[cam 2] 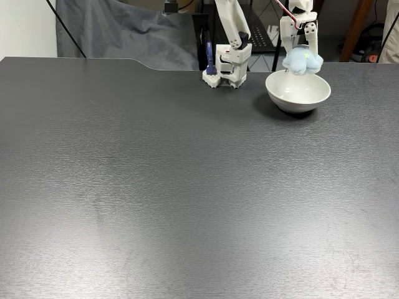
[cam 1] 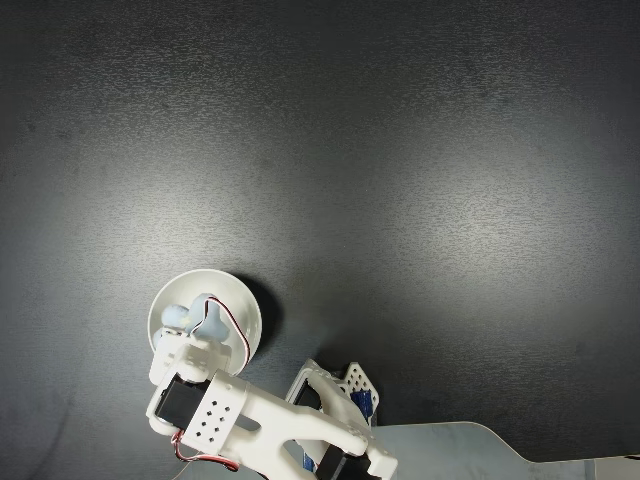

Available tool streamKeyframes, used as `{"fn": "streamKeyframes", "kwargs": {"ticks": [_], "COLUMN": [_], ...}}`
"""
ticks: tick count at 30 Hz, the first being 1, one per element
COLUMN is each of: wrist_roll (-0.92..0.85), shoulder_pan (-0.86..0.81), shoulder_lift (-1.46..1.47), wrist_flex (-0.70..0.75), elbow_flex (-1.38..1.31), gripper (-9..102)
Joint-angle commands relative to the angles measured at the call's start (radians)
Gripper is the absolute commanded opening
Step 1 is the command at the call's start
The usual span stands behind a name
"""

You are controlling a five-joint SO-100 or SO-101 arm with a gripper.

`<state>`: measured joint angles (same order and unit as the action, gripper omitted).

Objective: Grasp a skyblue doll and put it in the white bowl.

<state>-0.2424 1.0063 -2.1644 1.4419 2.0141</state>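
Hanging over the white bowl, the skyblue doll is clamped between the gripper fingers, clear of the bowl's inside; the plush's underside overlaps the far rim in the fixed view from across the table. The doll's pale-blue fuzz bulges out both sides of the jaws, so the grip looks like a pinch through the middle, soft body squashed a bit. Good enough for a carry; plush won't slip easily.

In the fixed view from above, the doll sits inside the bowl's outline with the gripper over the near part of the rim. Reads as: transport done, arm lined up for the drop. My guess is the height is deliberate, keeping the fingers off the glossy rim.

Judgement: task is near its end, only the release left. Opening the jaws should let it fall straight in; the bowl is about twice the doll's width, so margin is fine. Risk: fuzz or a clasp snagging on a finger, or the doll landing on the rim edge nearest the arm, since it hangs off-centre toward that side.

The bowl stands on the dark table, just beside the arm base at the far edge. The red-white cable loops over the bowl, not touching the doll as far as I can tell.
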Motion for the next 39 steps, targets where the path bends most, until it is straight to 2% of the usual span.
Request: {"fn": "streamKeyframes", "kwargs": {"ticks": [1,7,16,19,26,30,35,39], "wrist_roll": [0.002,0.009,0.014,0.008,0.002,0.002,0.012,0.014], "shoulder_pan": [0.005,0.005,0.005,0.005,0.005,-0.028,-0.253,-0.454], "shoulder_lift": [-0.057,-0.046,-0.054,-0.046,-0.055,-0.098,-0.195,-0.222], "wrist_flex": [-0.009,-0.009,-0.008,-0.005,-0.008,-0.009,0.003,0.006], "elbow_flex": [-0.011,-0.011,0.005,0.005,0.003,-0.097,-0.411,-0.474], "gripper": [0,11,46,53,55,55,55,55]}}
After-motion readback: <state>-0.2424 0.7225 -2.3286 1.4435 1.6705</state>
